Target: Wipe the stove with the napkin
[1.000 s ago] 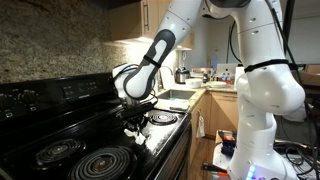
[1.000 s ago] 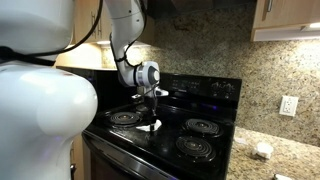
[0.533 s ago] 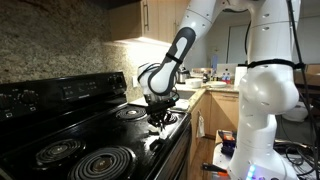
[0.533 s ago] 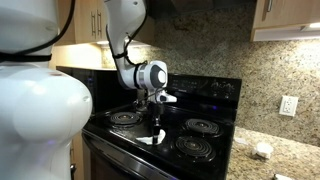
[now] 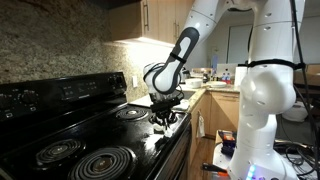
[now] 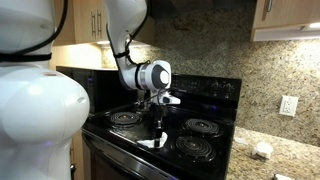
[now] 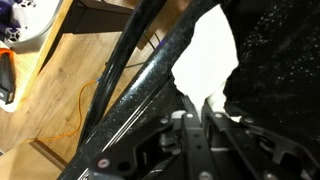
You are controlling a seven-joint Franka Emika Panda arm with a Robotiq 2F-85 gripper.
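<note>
The stove (image 5: 90, 130) is glossy black with coil burners, and both exterior views show it (image 6: 205, 150). The white napkin (image 7: 205, 55) lies crumpled on the black stove top (image 7: 275, 50), close to its front edge. My gripper (image 7: 203, 105) is shut on the napkin's near end, with the fingers close together and the paper pinched between them. In an exterior view the gripper (image 6: 158, 130) points straight down between the front burners, and the napkin (image 6: 148, 143) trails under it. From the opposite side, the gripper (image 5: 164, 122) stands low over the stove's front strip.
The raised control panel (image 5: 60, 92) runs along the back. A granite counter with a sink (image 5: 180, 97) adjoins the stove. A small white object (image 6: 262, 150) lies on the counter below a wall outlet (image 6: 287, 105). Wooden floor with an orange cable (image 7: 85, 100) lies beyond the stove's front.
The gripper has slid across the stove top toward the front edge, dragging the napkin with it. It has stayed shut throughout.
</note>
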